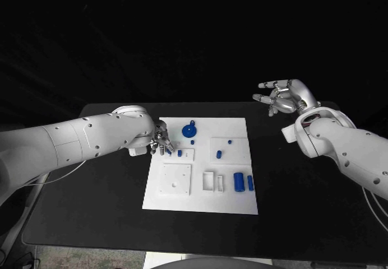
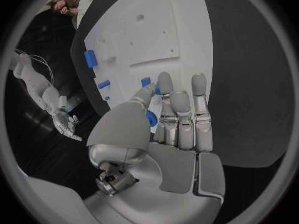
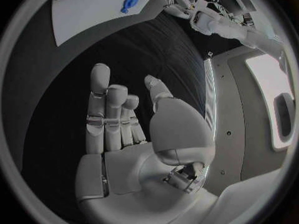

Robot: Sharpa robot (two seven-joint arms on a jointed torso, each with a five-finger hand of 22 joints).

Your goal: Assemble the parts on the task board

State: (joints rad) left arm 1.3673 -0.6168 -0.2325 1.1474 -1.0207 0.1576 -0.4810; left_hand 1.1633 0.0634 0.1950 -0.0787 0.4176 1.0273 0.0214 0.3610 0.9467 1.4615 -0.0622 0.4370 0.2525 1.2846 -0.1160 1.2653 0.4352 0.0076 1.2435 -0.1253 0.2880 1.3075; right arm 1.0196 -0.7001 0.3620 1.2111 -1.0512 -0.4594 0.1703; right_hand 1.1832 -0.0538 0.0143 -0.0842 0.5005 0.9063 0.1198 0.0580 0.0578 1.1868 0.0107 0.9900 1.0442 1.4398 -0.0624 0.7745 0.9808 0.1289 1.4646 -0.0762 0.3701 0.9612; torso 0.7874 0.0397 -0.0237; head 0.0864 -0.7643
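— On the black table (image 1: pixel 97 213), where is the white board (image 1: pixel 202 199) being seen?

— It is being shown flat in the middle, with the blue parts spread over it: a round blue disc (image 1: pixel 189 131) near its far edge, two blue cylinders (image 1: pixel 239 181) lying side by side toward the near right, and a few small blue pegs (image 1: pixel 220 153) standing between them.

— And what is being done by the left hand (image 1: pixel 159 141)?

— It is being held over the board's left edge, fingers pointing down. Seen from its own wrist, the fingers (image 2: pixel 198 104) are lying close together and nearly straight, with the thumb alongside — a small blue part (image 2: pixel 151 118) is showing just beside the thumb, and another behind the fingertips. Whether either is being pinched cannot be told.

— And the right hand (image 1: pixel 283 96)?

— It is being held up beyond the far right corner of the table, well apart from the board. Its fingers (image 3: pixel 99 109) are being kept close together and loosely extended, with nothing held in them.
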